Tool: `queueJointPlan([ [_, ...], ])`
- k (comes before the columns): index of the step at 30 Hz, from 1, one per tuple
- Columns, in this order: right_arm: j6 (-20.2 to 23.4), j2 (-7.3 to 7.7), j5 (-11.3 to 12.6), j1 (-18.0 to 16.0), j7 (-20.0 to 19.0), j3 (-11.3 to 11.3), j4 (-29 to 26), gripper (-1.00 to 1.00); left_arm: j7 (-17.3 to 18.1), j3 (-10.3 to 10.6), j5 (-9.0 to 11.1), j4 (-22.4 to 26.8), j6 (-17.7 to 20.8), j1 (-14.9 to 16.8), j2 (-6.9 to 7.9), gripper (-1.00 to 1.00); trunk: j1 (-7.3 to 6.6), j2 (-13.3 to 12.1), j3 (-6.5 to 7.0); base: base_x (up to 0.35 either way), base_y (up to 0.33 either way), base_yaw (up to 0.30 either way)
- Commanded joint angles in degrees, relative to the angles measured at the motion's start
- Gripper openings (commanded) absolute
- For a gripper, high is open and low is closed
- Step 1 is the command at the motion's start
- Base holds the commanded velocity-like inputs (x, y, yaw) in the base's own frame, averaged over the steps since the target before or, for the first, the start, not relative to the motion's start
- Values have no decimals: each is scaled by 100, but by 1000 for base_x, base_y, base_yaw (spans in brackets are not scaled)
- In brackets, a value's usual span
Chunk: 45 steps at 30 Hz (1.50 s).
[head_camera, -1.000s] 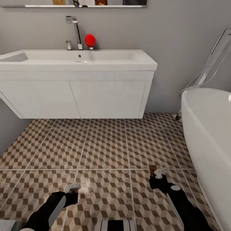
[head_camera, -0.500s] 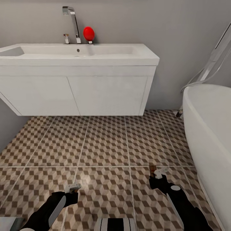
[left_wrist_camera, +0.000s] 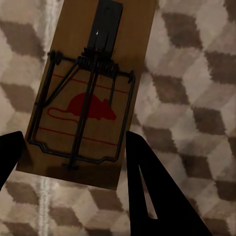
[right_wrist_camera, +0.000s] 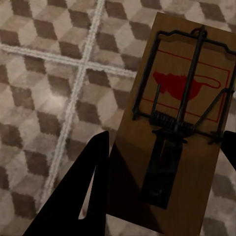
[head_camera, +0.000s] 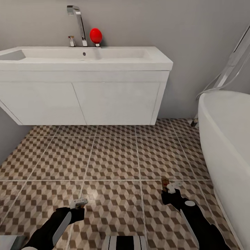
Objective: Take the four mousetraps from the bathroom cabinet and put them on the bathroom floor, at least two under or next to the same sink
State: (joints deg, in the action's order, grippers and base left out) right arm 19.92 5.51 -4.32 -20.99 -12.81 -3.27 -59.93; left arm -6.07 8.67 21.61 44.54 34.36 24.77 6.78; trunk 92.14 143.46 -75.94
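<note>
Each hand pinches a mousetrap (left_wrist_camera: 86,103) (right_wrist_camera: 179,118) over the floor (head_camera: 114,159); a red mouse logo on both, no writing.

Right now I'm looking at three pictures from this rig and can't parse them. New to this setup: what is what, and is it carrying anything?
It is a simulated wheeled robot with two black arms.

The large picture is from its head camera, looking down at the bathroom floor, tiled in a brown-and-beige cube pattern. Ahead is the white sink on a wall-hung drawer unit, with a chrome tap and a red object behind the basin. The bathtub is on the right.

The two small pictures are from cameras on each wrist, looking along the fingers.

The left tool holds a mousetrap, a wooden board with a wire spring and a red mouse print. The right tool holds another mousetrap. Both hang above the tiles.
</note>
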Motion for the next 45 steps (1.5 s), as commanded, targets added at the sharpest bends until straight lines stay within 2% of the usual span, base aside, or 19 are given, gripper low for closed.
queueJointPlan([
  [1,29,3,-40,-1,-29,-6,-10,-100,-43,30,54,10,18,2,8,-100,0,2,-4,227,0,0],
  [13,29,3,-41,-1,-28,-7,-10,-100,-35,33,54,2,11,2,8,-100,0,2,-4,266,0,0],
  [22,28,3,-41,-1,-29,-7,-10,-100,-35,38,54,-6,6,2,-82,-100,0,2,-4,19,0,0],
  [45,20,3,-43,-1,-28,1,-10,-100,-36,39,52,2,6,2,-89,-100,0,2,-8,0,0,0],
])
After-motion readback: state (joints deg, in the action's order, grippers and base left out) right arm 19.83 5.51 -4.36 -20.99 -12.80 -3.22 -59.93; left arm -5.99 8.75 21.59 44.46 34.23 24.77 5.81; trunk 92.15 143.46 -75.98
